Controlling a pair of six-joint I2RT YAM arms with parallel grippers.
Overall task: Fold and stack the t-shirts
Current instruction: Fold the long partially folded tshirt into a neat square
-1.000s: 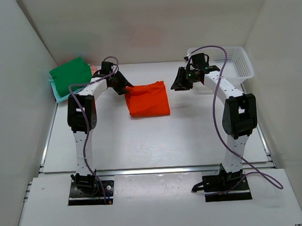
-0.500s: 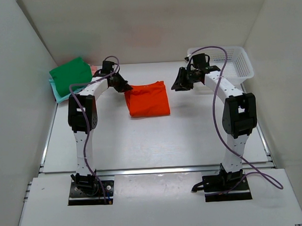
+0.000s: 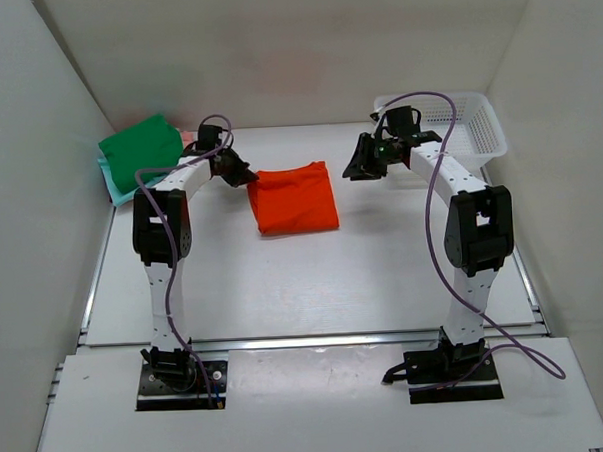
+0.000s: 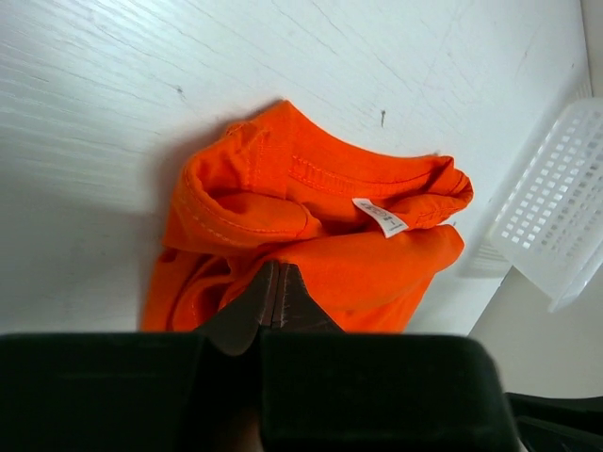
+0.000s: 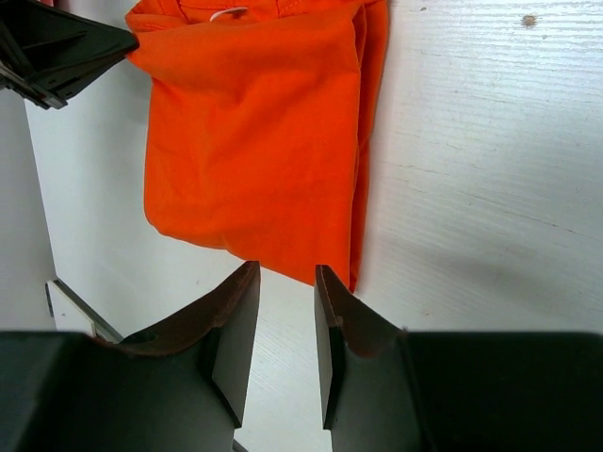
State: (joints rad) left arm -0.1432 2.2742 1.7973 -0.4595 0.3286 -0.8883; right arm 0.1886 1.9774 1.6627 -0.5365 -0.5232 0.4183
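The orange t-shirt [image 3: 296,198] lies folded on the table's middle back; its collar and white label [image 4: 382,217] face the left wrist camera. My left gripper [image 3: 241,177] is shut on the shirt's back-left corner [image 5: 141,47], and that corner is drawn out towards it. In the left wrist view the jaws [image 4: 276,270] are pressed together against the orange cloth [image 4: 311,188]. My right gripper [image 3: 357,169] hovers to the right of the shirt, open, with only bare table between its fingers [image 5: 285,273]. A folded green t-shirt [image 3: 138,146] tops a pile at the back left, over teal [image 3: 120,191] and pink [image 3: 187,139] cloth.
A white mesh basket [image 3: 477,128] stands at the back right corner, also seen at the edge of the left wrist view [image 4: 556,217]. White walls close in the table on three sides. Purple cables loop over both arms.
My left gripper has gone from open to shut on the orange shirt's corner and drawn it slightly left. The right arm has hardly moved.
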